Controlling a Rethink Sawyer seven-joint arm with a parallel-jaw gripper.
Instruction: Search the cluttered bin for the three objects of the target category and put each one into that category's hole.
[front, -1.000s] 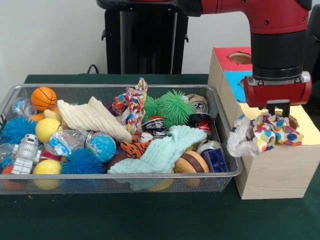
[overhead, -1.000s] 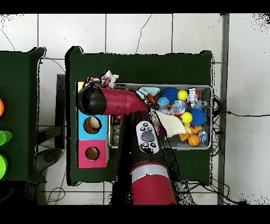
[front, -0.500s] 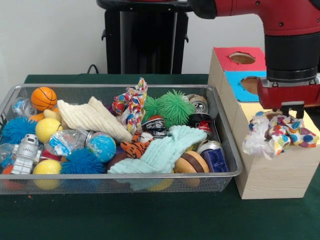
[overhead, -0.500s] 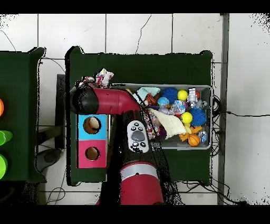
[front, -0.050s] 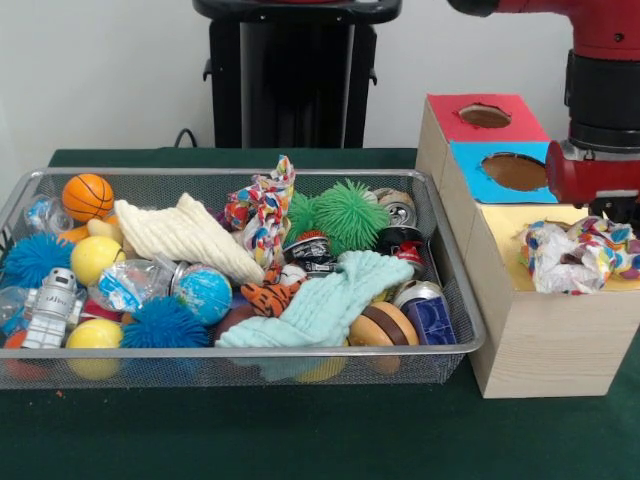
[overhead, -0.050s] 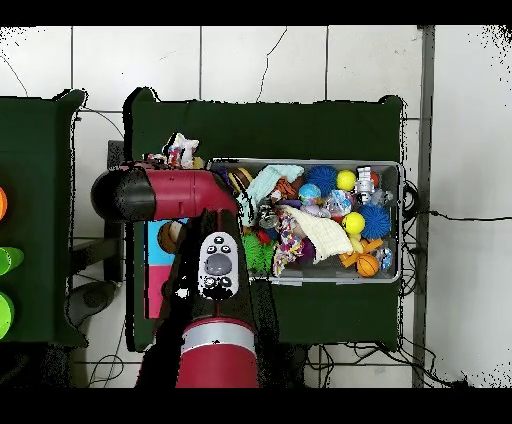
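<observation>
The crumpled white cloth with multicoloured dots (front, -0.050s: 578, 257) lay bunched on the yellow top of the pale wooden sorting box (front, -0.050s: 545, 345), towards its right end, just under the red and black arm's tool (front, -0.050s: 612, 212). The tool's tips were cut off by the picture's right edge and hidden behind the cloth, so it could not be told whether the cloth was gripped or already let go. The yellow section's hole was not visible; it was judged to lie beneath or beside the bundle. The blue hole (front, -0.050s: 515, 171) and the red hole (front, -0.050s: 485, 115) stood uncovered farther back.

For the step to be done well, the bundle would need to be centred over the yellow opening before release, since loose folds were seen spread across the top and one edge reached close to the box's front rim. A soft cloth was judged likely to catch on the hole's edge and stay draped, so a short downward push through the opening would help. In the wire mesh bin (front, -0.050s: 452, 300) on the green surface (front, -0.050s: 300, 430), a second dotted cloth (front, -0.050s: 262, 212) stood among the balls, cans and towels, and was judged the likely next candidate.
</observation>
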